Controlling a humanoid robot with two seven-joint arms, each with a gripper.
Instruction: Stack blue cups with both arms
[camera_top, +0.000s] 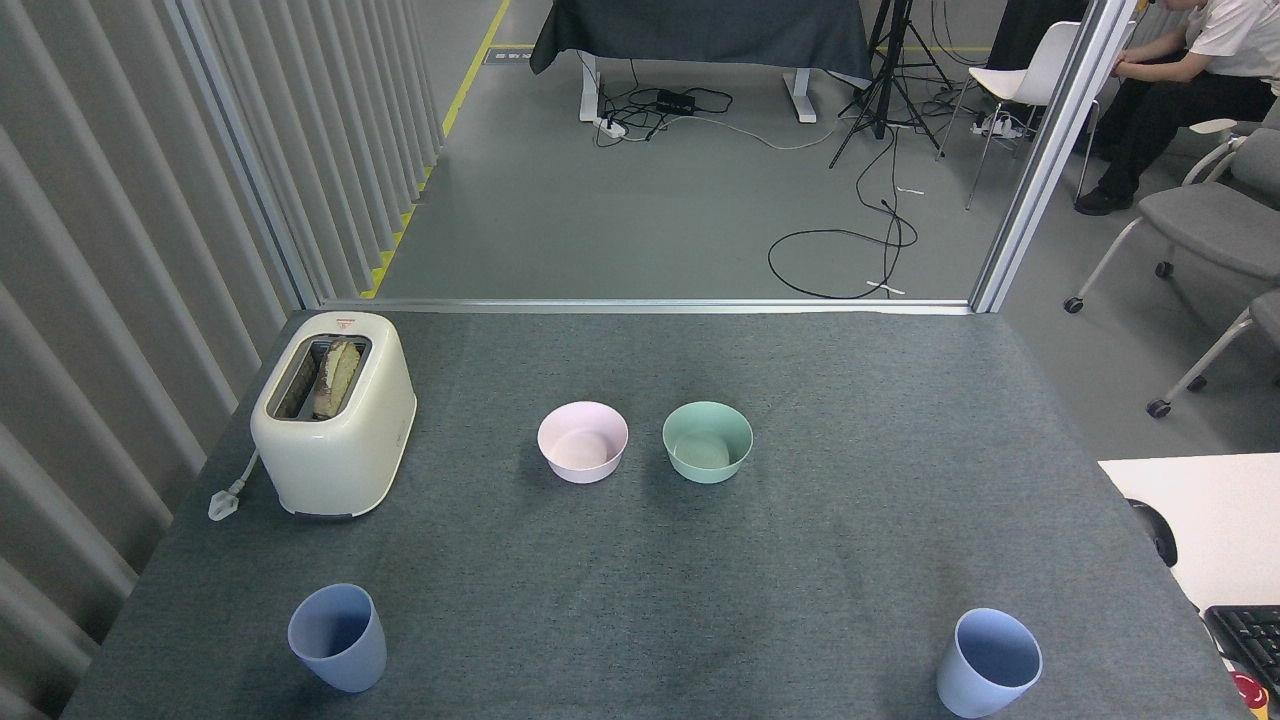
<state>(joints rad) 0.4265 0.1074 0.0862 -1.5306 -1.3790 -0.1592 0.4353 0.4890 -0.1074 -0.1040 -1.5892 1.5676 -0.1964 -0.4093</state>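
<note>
Two blue cups stand upright and far apart near the table's front edge. The left blue cup (338, 637) is at the front left, in front of the toaster. The right blue cup (988, 662) is at the front right. Both are empty, with their mouths up. Neither arm nor gripper shows anywhere in the head view.
A cream toaster (333, 413) with bread in its slot stands at the back left, its plug lying beside it. A pink bowl (583, 441) and a green bowl (707, 441) sit side by side mid-table. A white desk (1200, 510) with a keyboard adjoins the right edge. A person sits far right.
</note>
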